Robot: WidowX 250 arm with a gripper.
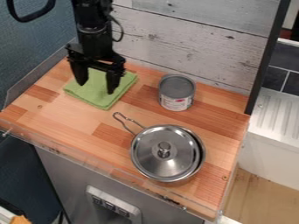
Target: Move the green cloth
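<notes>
My gripper (96, 87) hangs at the upper left of the work surface with its two fingers apart, pointing down over the green cloth (95, 97). The cloth lies folded in a rough square on the wooden top, near the back left. Part of it is hidden behind the fingers and the gripper's body. Nothing is held between the fingers. Whether the fingertips touch the cloth, I cannot tell.
Right of the cloth stands a grey can (176, 92). A lidded steel pot (166, 153) sits at the front right, its handle pointing toward the cloth. A plank wall (192, 39) rises behind, and a clear low edge borders the left and front.
</notes>
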